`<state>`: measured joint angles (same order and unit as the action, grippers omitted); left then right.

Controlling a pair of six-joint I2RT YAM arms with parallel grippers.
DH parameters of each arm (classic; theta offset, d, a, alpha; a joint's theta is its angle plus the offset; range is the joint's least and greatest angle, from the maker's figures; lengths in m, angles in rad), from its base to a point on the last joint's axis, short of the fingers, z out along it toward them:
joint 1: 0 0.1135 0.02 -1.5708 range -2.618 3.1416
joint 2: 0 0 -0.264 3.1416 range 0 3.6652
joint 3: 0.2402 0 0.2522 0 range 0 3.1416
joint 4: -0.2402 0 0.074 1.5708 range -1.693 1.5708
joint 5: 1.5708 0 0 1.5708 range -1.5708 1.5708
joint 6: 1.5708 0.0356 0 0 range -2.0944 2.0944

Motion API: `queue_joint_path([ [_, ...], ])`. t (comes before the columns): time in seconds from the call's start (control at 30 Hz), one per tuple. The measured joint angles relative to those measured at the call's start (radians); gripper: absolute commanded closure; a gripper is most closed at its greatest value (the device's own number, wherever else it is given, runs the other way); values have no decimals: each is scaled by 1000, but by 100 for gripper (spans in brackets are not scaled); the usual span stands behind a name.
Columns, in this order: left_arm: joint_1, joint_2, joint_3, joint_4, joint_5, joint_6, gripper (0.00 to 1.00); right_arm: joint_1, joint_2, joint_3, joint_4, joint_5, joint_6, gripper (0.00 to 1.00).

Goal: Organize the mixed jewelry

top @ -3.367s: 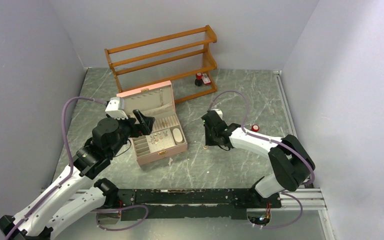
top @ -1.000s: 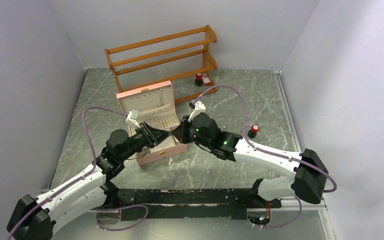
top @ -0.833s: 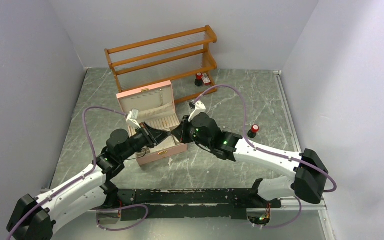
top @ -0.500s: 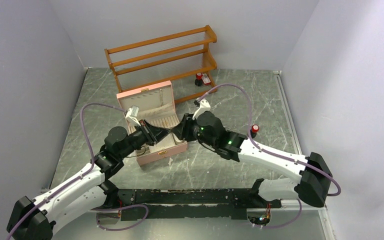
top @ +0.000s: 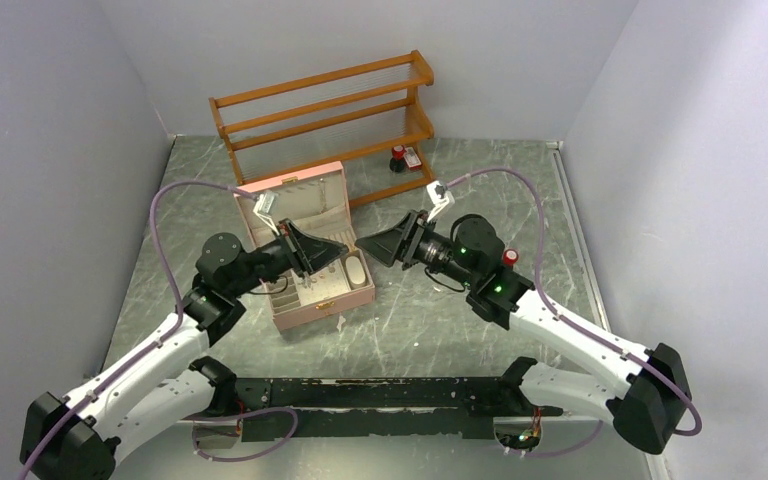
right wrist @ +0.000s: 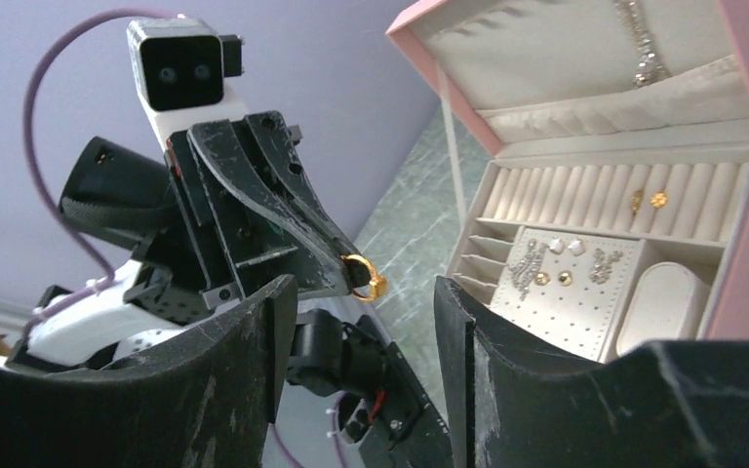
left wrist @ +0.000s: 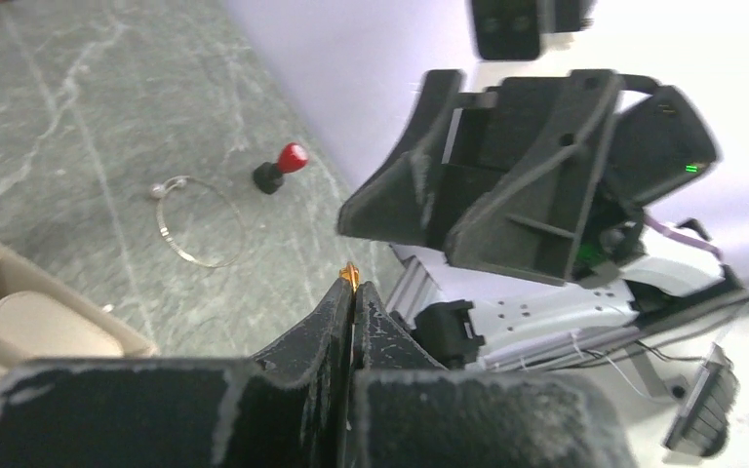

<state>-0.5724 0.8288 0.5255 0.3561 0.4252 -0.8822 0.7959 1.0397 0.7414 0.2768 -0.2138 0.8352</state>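
The left gripper (top: 343,250) is clenched on a small gold ring (right wrist: 364,276), which juts from its fingertips in the air over the right part of the open pink box (top: 322,303). The right gripper (top: 365,247) faces it tip to tip just off the box's right side, jaws spread wide and holding nothing, the ring just ahead of its fingers and touching neither. Earrings (right wrist: 556,265) sit pinned on the cushion inside the box, and a thin silver hoop (left wrist: 200,222) lies on the table (top: 460,330) near the box's right side.
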Motion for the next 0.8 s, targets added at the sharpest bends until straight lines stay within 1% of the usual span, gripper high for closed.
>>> queue_joint_path([
  [0.13,20,8,6,76,86,-42,95,-19,-11,-29,63,-70,55,41],
  [0.3,31,35,5,233,177,-147,95,-23,-12,-54,180,-146,127,42],
  [0.37,34,49,5,304,201,-190,95,-23,-8,-56,230,-172,154,47],
  [0.47,34,62,5,364,225,-228,95,-24,-3,-59,294,-198,187,56],
  [0.63,34,66,1,424,236,-272,95,-24,2,-60,348,-224,211,61],
  [0.8,34,66,-9,463,237,-297,95,-24,10,-60,360,-233,218,69],
])
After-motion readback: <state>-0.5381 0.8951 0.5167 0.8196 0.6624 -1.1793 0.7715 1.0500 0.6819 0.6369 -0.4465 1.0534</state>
